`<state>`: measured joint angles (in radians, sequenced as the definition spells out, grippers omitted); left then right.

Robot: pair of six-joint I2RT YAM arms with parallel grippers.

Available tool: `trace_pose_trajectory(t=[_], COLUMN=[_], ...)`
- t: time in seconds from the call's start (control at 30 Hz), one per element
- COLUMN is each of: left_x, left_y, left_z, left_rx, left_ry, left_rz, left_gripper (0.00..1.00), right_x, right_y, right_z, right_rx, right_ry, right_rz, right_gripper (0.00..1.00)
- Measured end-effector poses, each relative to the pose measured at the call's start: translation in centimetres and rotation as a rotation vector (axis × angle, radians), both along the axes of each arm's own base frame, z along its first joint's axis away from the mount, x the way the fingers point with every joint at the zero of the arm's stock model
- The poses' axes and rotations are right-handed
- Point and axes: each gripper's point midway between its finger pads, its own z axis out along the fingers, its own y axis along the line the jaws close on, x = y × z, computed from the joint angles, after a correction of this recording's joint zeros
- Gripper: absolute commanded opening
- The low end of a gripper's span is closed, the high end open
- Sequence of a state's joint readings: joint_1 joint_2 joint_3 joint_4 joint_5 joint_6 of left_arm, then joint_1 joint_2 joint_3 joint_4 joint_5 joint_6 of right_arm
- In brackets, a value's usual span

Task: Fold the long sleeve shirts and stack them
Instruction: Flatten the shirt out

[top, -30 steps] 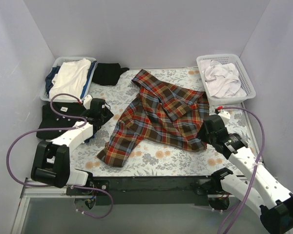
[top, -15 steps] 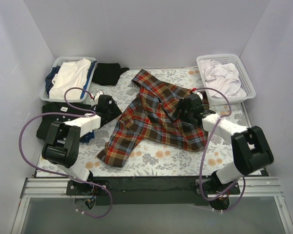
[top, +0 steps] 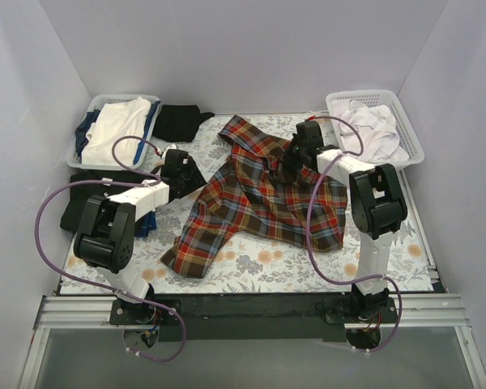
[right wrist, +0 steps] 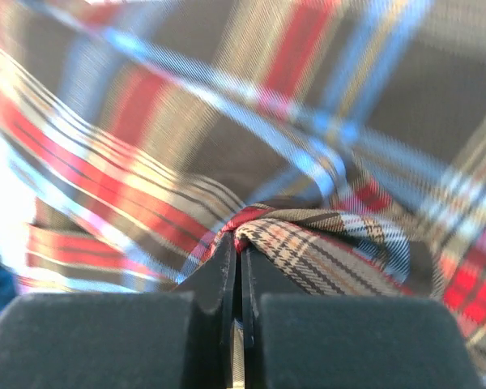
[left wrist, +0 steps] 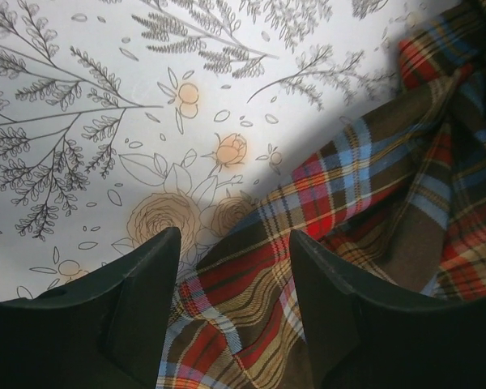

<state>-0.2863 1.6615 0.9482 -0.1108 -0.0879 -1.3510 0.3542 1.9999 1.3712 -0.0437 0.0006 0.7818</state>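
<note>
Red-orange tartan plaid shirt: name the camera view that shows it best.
Top external: only it shows nearly the whole red-orange tartan plaid cloth shirt, spread on the floral table. Left wrist shows one edge beneath the open left end effector; right wrist, a blurred fold pinched by the right end effector.

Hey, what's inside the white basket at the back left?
A cream-white cloth lies on top, with blue cloth showing along its edges. Anything beneath them in the basket is covered.

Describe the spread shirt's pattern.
The shirt: red tartan plaid, blue and yellow lines; best in top view.
</note>
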Motion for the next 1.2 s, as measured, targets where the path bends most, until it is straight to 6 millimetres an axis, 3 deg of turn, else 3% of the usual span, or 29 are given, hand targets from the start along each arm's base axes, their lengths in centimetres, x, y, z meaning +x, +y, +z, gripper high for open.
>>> trace_pose_trajectory(t=[0.1,0.23,0.33,0.43,0.53,0.6,0.73,0.77,0.87,0.9,0.97,1.03,1.13,1.2], left_x=[-0.4,-1.3,-1.5,-1.2,-0.7,-0.3,0.4,0.6,1.2,1.8,2.6,3.9,5.6,6.3], left_y=[-0.3,-0.4,-0.4,-0.4,-0.5,-0.5,-0.5,-0.5,-0.6,-0.8,-1.0,-1.6,-2.7,-3.5], left_z=[-0.9,-1.5,-1.4,-0.8,-0.2,0.0,-0.5,-0.6,-1.0,-1.3,-1.4,-1.4,-1.3,-1.7], left_rx=[0.006,0.008,0.015,0.02,0.028,0.036,0.055,0.06,0.067,0.069,0.073,0.066,0.05,0.037], left_ry=[0.042,0.089,0.109,0.109,0.103,0.103,0.118,0.123,0.132,0.138,0.142,0.133,0.127,0.134], left_rz=[-0.027,-0.05,-0.057,-0.061,-0.066,-0.069,-0.072,-0.072,-0.074,-0.075,-0.079,-0.094,-0.138,-0.171], left_gripper=[0.56,0.57,0.58,0.59,0.61,0.63,0.66,0.67,0.7,0.71,0.74,0.74,0.72,0.7], right_x=[2.3,6.9,11.0,14.9,18.1,19.6,20.0,19.8,18.0,17.4,16.2,15.2,13.0,11.1], right_y=[-0.7,-3.0,-5.9,-9.4,-13.5,-16.2,-21.0,-22.1,-23.6,-23.6,-23.3,-22.3,-18.7,-14.8], right_z=[2.6,8.3,13.4,16.9,18.4,18.0,15.6,15.0,13.3,13.2,13.7,15.6,19.9,22.8], right_rx=[0.004,-0.008,-0.017,-0.016,-0.022,-0.033,-0.085,-0.105,-0.154,-0.166,-0.203,-0.239,-0.295,-0.307], right_ry=[-0.045,-0.182,-0.312,-0.418,-0.486,-0.503,-0.468,-0.461,-0.406,-0.389,-0.371,-0.387,-0.436,-0.475], right_rz=[-0.016,-0.07,-0.138,-0.21,-0.284,-0.337,-0.465,-0.509,-0.604,-0.627,-0.663,-0.671,-0.629,-0.55], right_gripper=[0.01,0.01,0.01,0.01,0.01,0.01,0.01,0.24,0.54,0.58,0.65,0.66,0.67,0.67])
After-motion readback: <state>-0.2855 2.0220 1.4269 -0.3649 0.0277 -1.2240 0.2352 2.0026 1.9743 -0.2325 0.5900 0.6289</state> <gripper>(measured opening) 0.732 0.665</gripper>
